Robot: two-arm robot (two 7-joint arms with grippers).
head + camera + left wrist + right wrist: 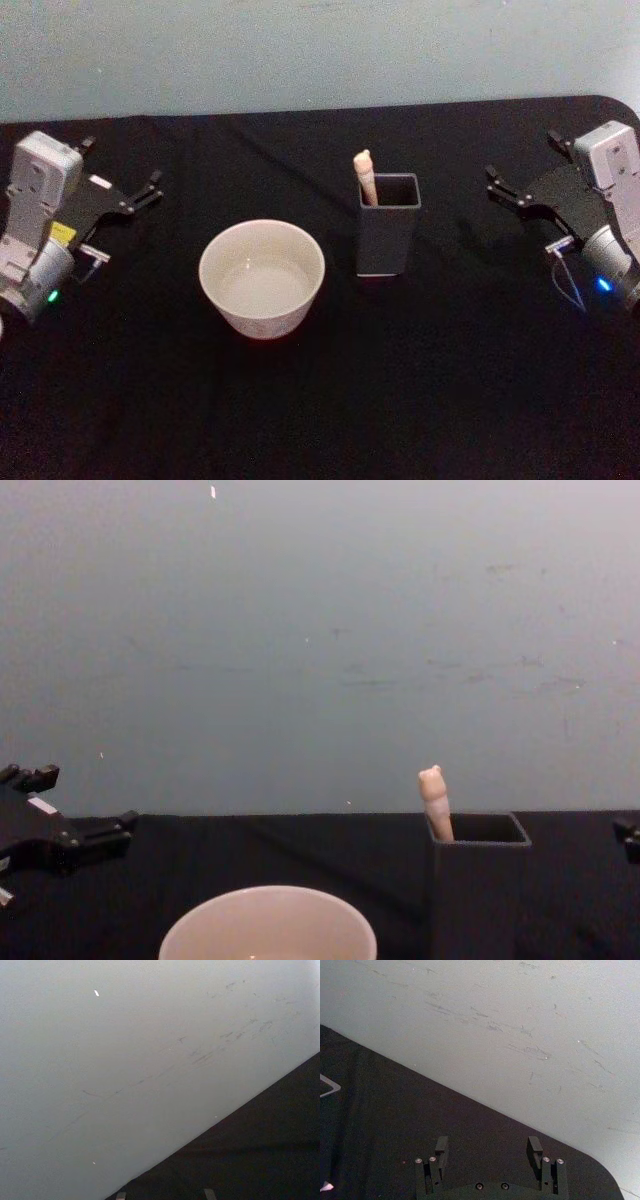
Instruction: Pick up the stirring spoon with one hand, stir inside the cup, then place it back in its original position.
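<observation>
Cropped cup (267, 925) nearest; stirring spoon (436, 800) bowl unseen inside holder (480, 900)

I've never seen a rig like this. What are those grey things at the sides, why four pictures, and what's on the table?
It is a robot with two arms, each ending in a gripper, a two-fingered claw. One picture looks down from its head, one across from its chest, two from cameras on its wrists, facing the wall. The left gripper and right gripper sit at the sides of the black table, both open, holding nothing. On it stand a white cup and a dark square holder, with the stirring spoon inside it, handle up.
</observation>
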